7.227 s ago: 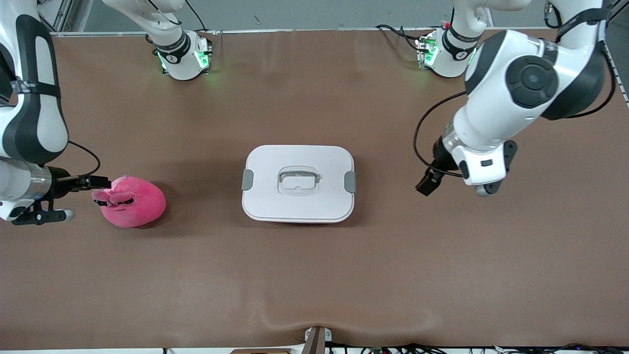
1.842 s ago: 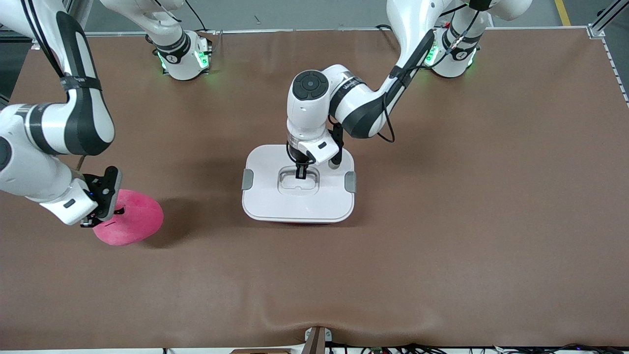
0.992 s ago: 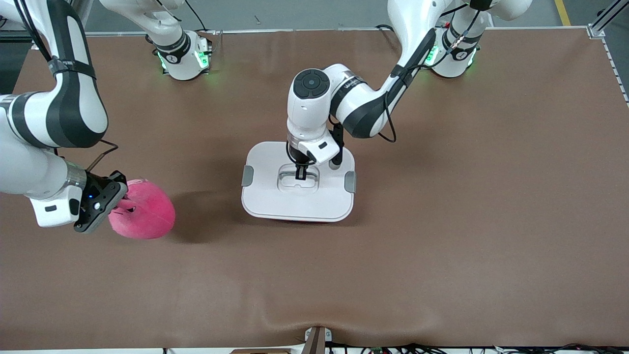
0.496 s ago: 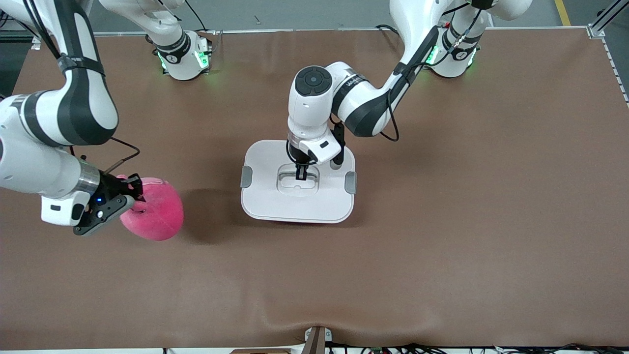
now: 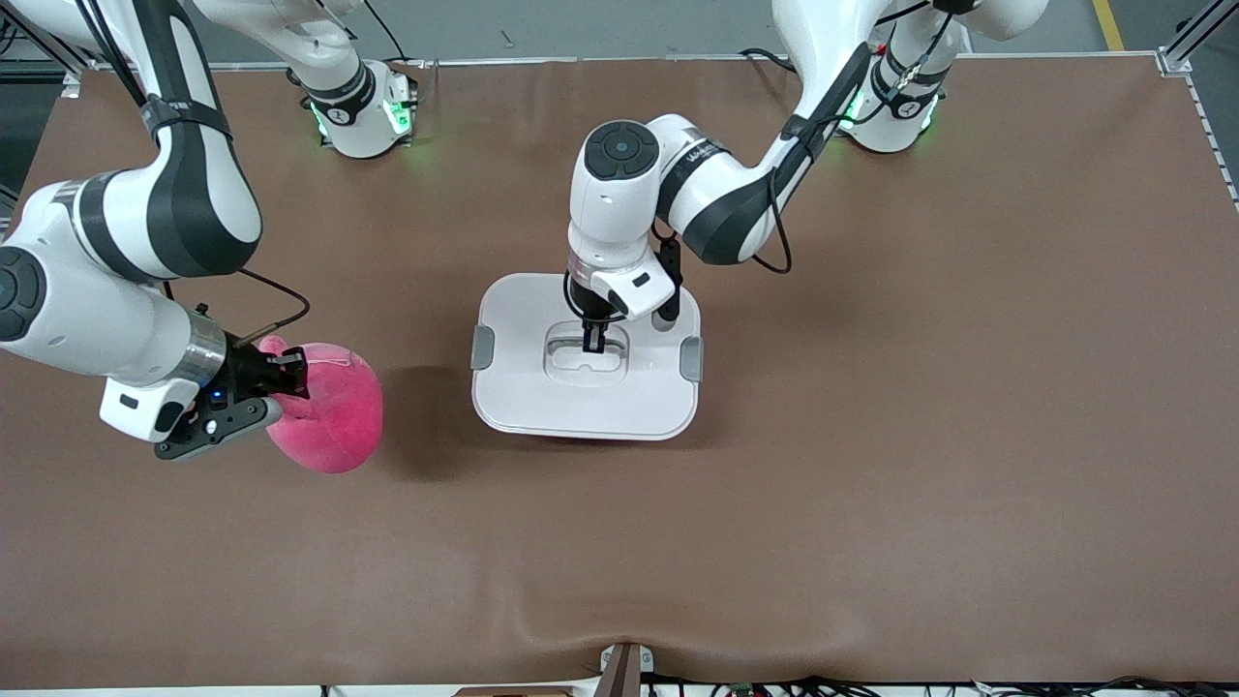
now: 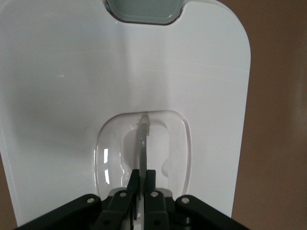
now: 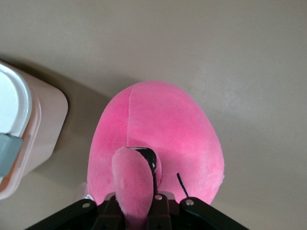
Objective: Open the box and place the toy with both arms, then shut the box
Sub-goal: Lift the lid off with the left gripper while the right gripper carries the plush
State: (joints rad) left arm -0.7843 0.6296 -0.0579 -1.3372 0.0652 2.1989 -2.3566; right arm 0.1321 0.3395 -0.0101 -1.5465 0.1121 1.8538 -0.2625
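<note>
- front view: the rounded-rectangular translucent pink plastic box with its flat white lid [image 5: 585, 356] sits mid-table, long axis running between the two arms' ends. the left gripper [image 5: 592, 341] is down in the recessed clear handle [image 5: 587, 352], fingers pinched together on its bar; that arm reaches in from its base with the wrist pointing straight down.
- front view, toward the right arm's end: the small round hot-pink plush toy [image 5: 329, 409] hangs from the right gripper [image 5: 287, 378], apparently off the brown table [image 5: 871, 436], judging by the shadow cast beside it. the forearm lies low and nearly level, hand aimed down at the table. the toy is well apart from the box.
- left wrist view: the black fingers [image 6: 135, 178] are closed on the thin upright handle bar [image 6: 142, 143], white lid all around, one grey side clip [image 6: 144, 10] at the lid's edge.
- right wrist view: the jaws are clamped on a lighter pink flap of the plush [image 7: 132, 184]; the pink box wall [image 7: 41, 129] shows just off to the side, lid lifted slightly off it.
- my read: the lid has to come up and away first; the toy is the nearer to go in once it clears.
</note>
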